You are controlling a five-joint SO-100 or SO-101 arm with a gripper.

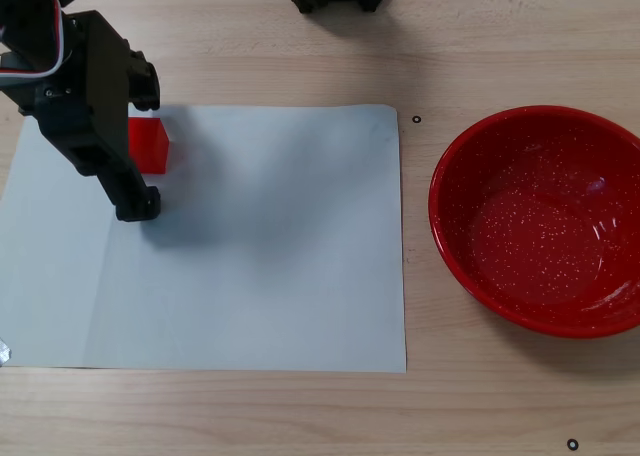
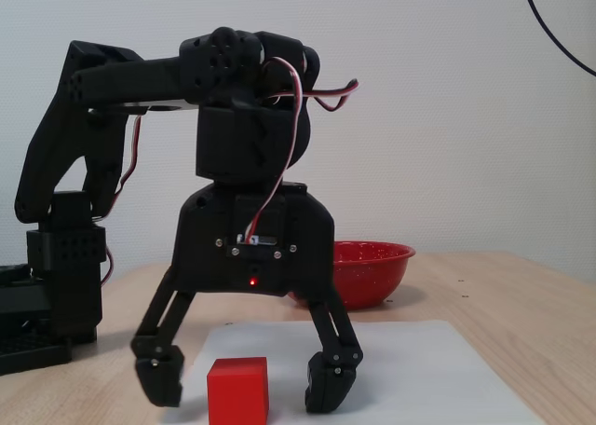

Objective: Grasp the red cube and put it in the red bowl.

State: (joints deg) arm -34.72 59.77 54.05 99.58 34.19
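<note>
The red bowl point(image 1: 545, 219) sits on the wooden table point(image 1: 480, 46), right of the white paper sheet point(image 1: 260, 246) in the top-down fixed view and well apart from the arm point(image 2: 112, 117); it holds nothing, only white speckles showing inside. The red cube point(image 2: 237, 390) rests on the sheet's far left part, not yet lifted. In the low fixed view the gripper point(image 2: 244, 388) hangs with its jaws spread wide, one finger on each side of the cube and neither touching it. From above, though, the cube point(image 1: 148, 143) pokes out to the right of the gripper body, so the fingers may not be centred on it. A close from here could catch only a corner, spinning the cube or pushing it away across the smooth paper.
</note>
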